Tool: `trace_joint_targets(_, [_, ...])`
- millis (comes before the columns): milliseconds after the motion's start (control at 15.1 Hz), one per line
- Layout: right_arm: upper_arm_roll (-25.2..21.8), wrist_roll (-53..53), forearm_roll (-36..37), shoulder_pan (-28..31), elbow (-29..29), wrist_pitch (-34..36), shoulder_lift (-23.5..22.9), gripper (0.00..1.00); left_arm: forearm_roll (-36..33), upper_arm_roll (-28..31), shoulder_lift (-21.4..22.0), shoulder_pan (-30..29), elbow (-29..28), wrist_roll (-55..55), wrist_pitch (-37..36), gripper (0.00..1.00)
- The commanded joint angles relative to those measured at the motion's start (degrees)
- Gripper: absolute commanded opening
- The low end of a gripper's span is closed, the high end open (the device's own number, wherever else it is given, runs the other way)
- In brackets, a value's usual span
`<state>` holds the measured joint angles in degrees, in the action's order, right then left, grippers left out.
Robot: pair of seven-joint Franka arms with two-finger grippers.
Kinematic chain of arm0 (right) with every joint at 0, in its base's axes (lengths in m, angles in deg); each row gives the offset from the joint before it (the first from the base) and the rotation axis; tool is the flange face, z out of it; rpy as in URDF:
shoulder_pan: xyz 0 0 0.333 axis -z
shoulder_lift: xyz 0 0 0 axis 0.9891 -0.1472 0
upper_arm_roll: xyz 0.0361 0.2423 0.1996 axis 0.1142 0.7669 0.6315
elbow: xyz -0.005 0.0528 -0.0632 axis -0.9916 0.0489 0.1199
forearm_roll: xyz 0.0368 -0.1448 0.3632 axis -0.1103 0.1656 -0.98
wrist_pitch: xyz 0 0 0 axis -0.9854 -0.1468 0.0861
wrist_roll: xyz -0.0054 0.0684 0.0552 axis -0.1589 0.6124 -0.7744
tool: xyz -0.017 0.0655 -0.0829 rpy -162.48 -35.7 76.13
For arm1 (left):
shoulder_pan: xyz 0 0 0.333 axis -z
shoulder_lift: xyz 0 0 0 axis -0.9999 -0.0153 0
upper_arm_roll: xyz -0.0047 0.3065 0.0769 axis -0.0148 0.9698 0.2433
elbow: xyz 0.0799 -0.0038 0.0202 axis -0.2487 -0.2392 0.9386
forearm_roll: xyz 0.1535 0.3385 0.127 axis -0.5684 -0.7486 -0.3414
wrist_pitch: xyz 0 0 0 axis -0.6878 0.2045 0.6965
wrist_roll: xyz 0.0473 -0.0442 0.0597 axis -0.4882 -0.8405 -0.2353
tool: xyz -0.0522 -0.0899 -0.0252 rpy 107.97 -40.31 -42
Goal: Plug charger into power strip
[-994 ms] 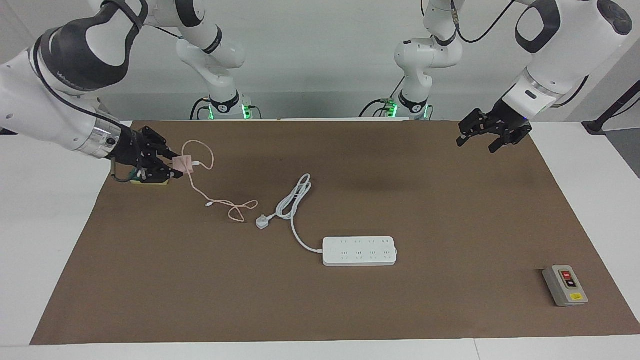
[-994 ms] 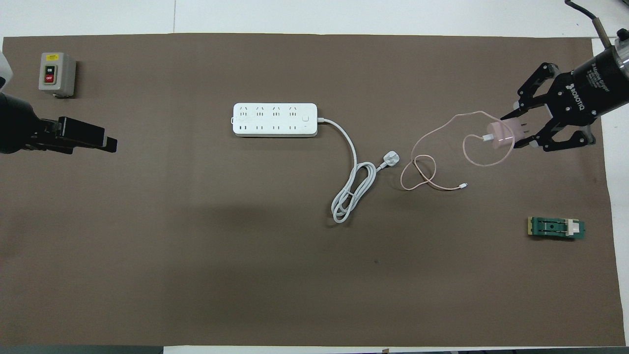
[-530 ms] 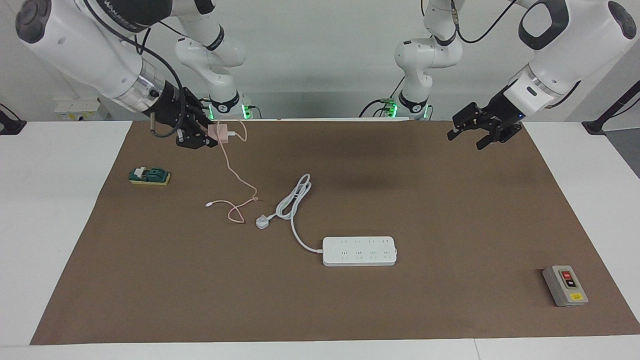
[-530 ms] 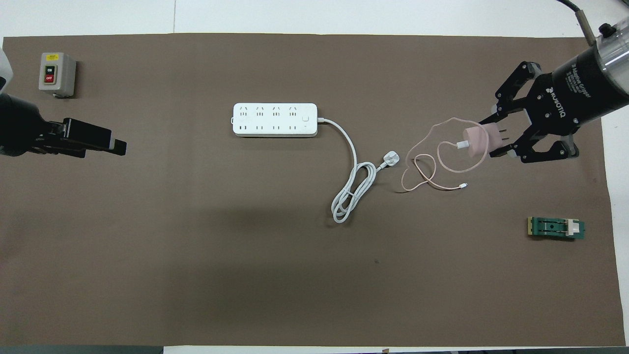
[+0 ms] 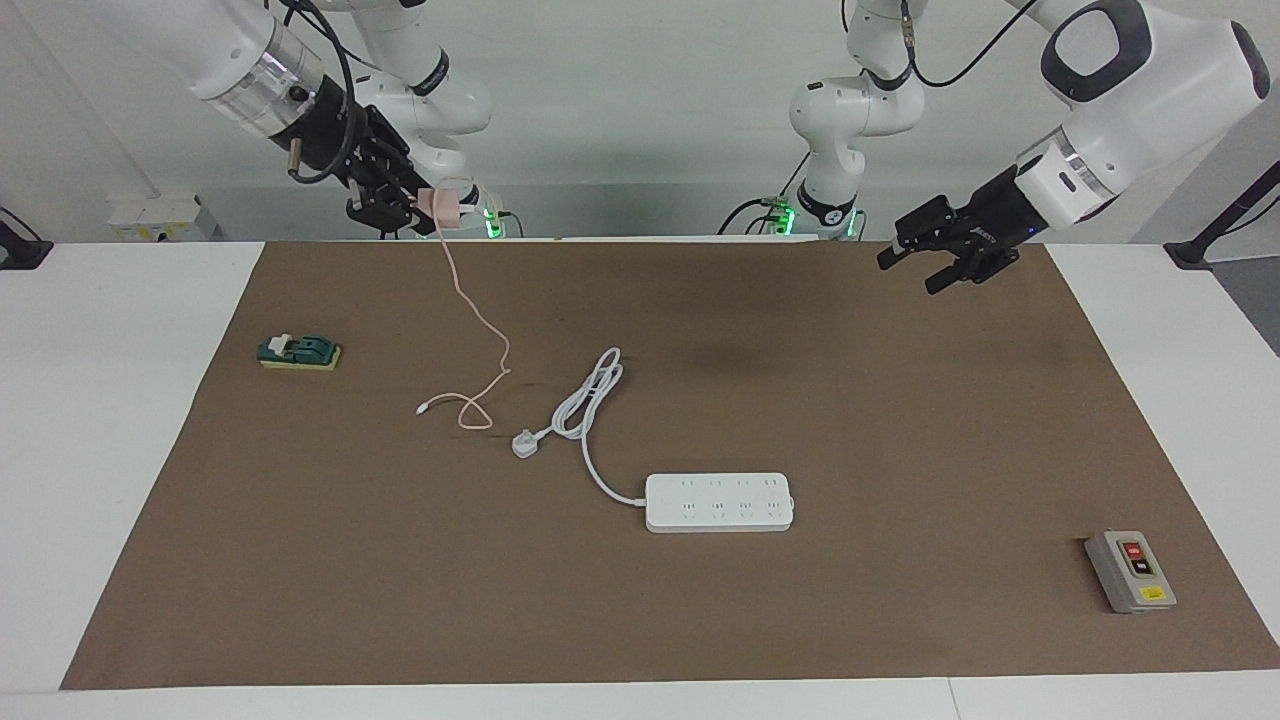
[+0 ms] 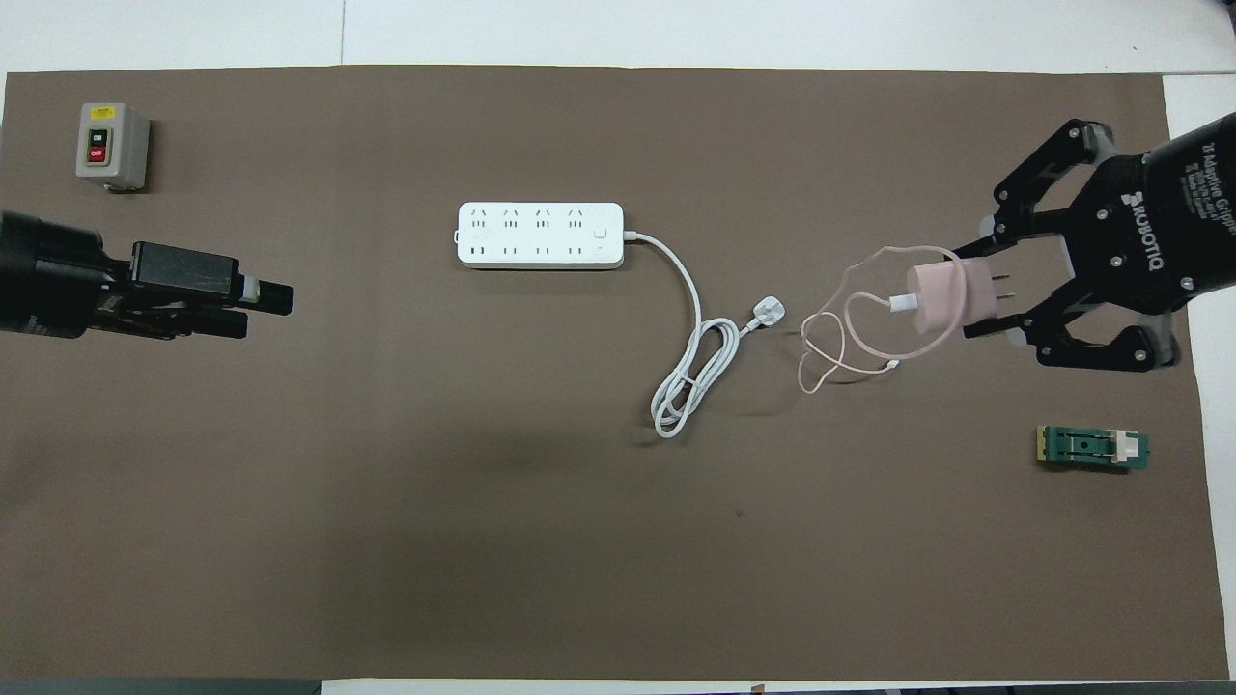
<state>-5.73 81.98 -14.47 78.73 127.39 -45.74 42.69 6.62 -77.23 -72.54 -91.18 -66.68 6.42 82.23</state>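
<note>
In the upper left of the facing view, the right gripper (image 5: 418, 208) was clamped on the small pale pink cube-shaped charger (image 5: 441, 205), held high above the mat with its two metal prongs pointing back toward the gripper's body, as the overhead view showed at right of centre (image 6: 951, 297). The charger's thin pink cable (image 5: 478, 325) hung down in a loose line and ended in a small loop on the brown mat (image 5: 700, 620), beside the white three-pin plug (image 5: 524, 443). The long flat white power strip (image 5: 719, 502) lay flat just below the centre of the facing view, sockets up.

The left gripper (image 5: 936, 260) hovered over the mat's upper right with its jaws apart and empty, moving.

The charger looked light and rigid, with smooth plastic faces that could twist in a pinch, so a hold across two flat sides, clear of the prongs, seemed best. The trailing cable was limp and might drag or snag on the white cord (image 5: 590, 400).
</note>
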Motion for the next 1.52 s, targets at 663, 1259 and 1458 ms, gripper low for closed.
trace_joint_targets(663, [0.35, -22.58, 4.51, 0.25, 11.86, -12.56, 5.51, 0.00, 41.34, -0.61, 5.24, 3.02, -20.17, 6.15, 5.43, 1.00])
trace_joint_targets(1259, [0.53, -57.92, 31.38, -5.46, 10.54, -6.61, 5.16, 0.00, 63.31, -0.70, 0.93, 19.63, -26.33, 31.72, 17.38, 1.00])
trace_joint_targets(1458, [0.62, -66.46, 36.49, -5.72, 8.87, -0.02, 4.98, 0.00, 66.75, -0.70, 0.49, 21.56, -26.24, 43.42, 18.88, 1.00])
